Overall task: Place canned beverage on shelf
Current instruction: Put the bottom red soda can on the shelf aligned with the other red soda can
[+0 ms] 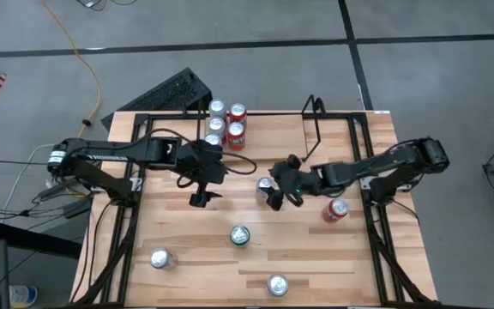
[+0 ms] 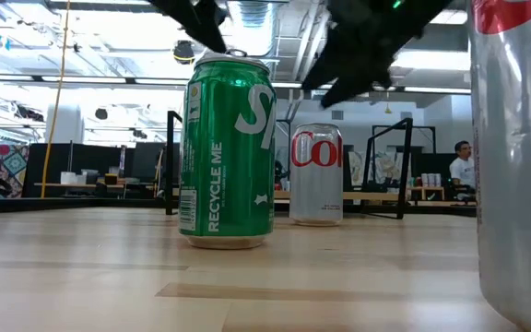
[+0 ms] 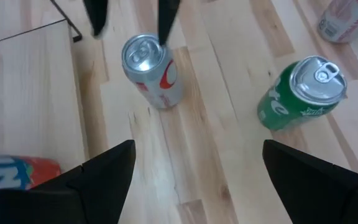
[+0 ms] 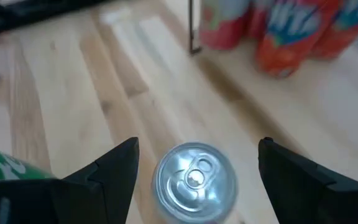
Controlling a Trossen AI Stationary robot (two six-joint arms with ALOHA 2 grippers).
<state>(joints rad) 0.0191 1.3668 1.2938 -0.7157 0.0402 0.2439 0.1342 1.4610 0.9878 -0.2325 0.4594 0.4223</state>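
Observation:
A silver diet cola can [image 1: 266, 187] stands upright mid-table. My right gripper [image 1: 275, 200] hangs open just above it. In the right wrist view the can's top [image 4: 194, 177] shows between the two fingers, with a gap on either side. My left gripper [image 1: 200, 199] is open with nothing between its fingers, left of that can and raised off the table. The wire shelf [image 1: 314, 116] stands along the far edge. Several cans [image 1: 227, 123] stand upright at its left end. A green can [image 1: 240, 235] stands nearer the front.
A red and white can [image 1: 336, 209] stands upright just in front of my right arm. Two silver cans [image 1: 161, 257] [image 1: 277, 284] stand near the front edge. The black tube frame [image 1: 127, 184] runs along the table's sides. Bare wood lies between the silver can and the shelf.

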